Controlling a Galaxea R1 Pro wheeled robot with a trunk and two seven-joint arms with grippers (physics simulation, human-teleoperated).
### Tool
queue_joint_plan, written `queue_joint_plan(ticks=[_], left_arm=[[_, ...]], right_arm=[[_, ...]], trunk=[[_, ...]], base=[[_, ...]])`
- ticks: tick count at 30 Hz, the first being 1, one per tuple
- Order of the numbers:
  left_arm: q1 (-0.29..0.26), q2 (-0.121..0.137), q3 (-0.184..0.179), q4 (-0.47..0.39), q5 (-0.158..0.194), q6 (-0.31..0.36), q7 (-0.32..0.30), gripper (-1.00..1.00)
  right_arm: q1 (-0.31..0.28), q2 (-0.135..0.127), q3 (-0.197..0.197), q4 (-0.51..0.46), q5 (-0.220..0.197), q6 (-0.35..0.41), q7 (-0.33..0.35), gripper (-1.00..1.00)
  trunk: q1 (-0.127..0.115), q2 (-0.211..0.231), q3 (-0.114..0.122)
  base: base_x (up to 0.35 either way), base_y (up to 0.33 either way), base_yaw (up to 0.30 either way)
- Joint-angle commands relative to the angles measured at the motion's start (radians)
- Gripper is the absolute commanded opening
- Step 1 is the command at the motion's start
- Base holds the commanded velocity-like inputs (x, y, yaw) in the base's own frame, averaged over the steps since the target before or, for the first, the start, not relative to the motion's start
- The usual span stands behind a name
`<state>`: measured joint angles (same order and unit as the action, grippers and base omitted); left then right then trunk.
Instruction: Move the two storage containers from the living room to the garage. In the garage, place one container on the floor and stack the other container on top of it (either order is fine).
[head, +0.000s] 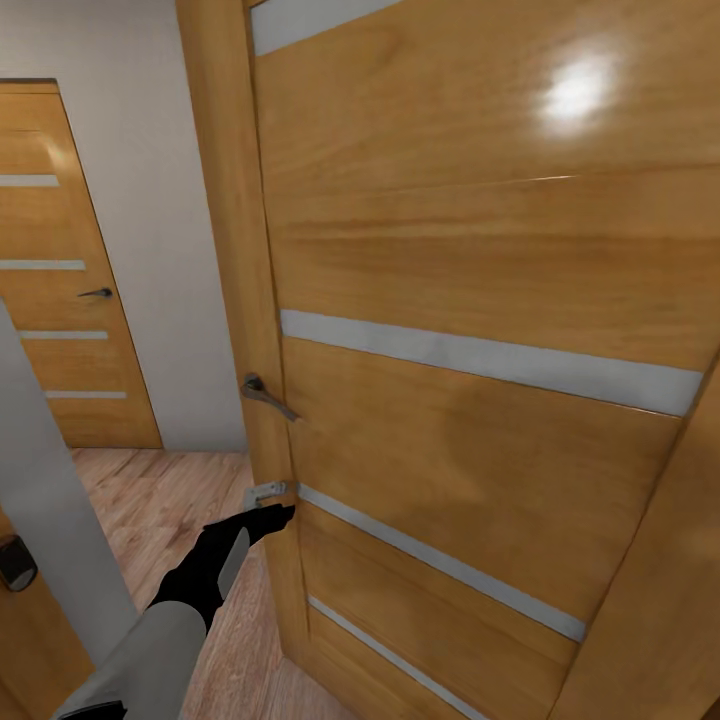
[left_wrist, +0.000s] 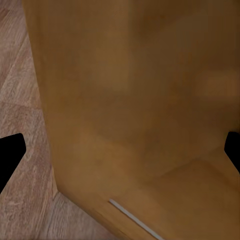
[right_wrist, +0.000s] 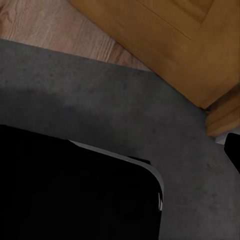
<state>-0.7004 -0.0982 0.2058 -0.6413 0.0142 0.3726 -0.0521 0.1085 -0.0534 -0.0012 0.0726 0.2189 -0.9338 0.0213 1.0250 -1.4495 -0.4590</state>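
The storage containers are out of view. My left gripper (head: 272, 517) reaches forward at the free edge of a honey-coloured wooden door (head: 480, 250), just below its lever handle. In the left wrist view its black fingertips (left_wrist: 10, 155) stand far apart, open and empty, with the door panel (left_wrist: 135, 100) close in front. In the right wrist view one black fingertip (right_wrist: 233, 146) shows at the frame's edge, so the right gripper (right_wrist: 120, 150) looks open, over dark grey concrete floor (right_wrist: 100, 95).
The door carries a lever handle (head: 266, 393) and pale horizontal strips. A second wooden door (head: 60, 300) stands closed at the far left, past light wood plank flooring (head: 160, 500). A white wall edge (head: 45, 520) rises close at left. My black base (right_wrist: 70, 190) sits on the concrete.
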Motion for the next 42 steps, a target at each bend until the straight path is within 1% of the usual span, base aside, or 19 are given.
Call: queue_joint_plan(ticks=[1, 6, 22, 42], left_arm=[[-0.001, -0.002, 0.007, -0.002, 0.003, 0.006, -0.006, 1.00], [-0.001, -0.002, 0.007, -0.002, 0.003, 0.006, -0.006, 1.00], [-0.001, -0.003, 0.007, -0.002, 0.003, 0.006, -0.006, 1.00], [-0.001, -0.003, 0.007, -0.002, 0.003, 0.006, -0.006, 1.00]], right_arm=[[0.000, 0.000, 0.000, 0.001, 0.000, -0.004, 0.003, 1.00], [0.000, 0.000, 0.000, 0.001, 0.000, -0.003, 0.003, 1.00], [0.000, 0.000, 0.000, 0.001, 0.000, -0.003, 0.003, 1.00], [-0.001, 0.000, 0.000, 0.001, 0.000, -0.004, 0.003, 1.00]], trunk=[[0.000, 0.000, -0.001], [0.000, 0.000, -0.001], [0.000, 0.000, -0.001], [0.000, 0.000, -0.001]], base=[[0.001, 0.000, 0.000], [0.068, 0.000, 0.000], [0.286, 0.000, 0.000], [0.012, 0.000, 0.000]])
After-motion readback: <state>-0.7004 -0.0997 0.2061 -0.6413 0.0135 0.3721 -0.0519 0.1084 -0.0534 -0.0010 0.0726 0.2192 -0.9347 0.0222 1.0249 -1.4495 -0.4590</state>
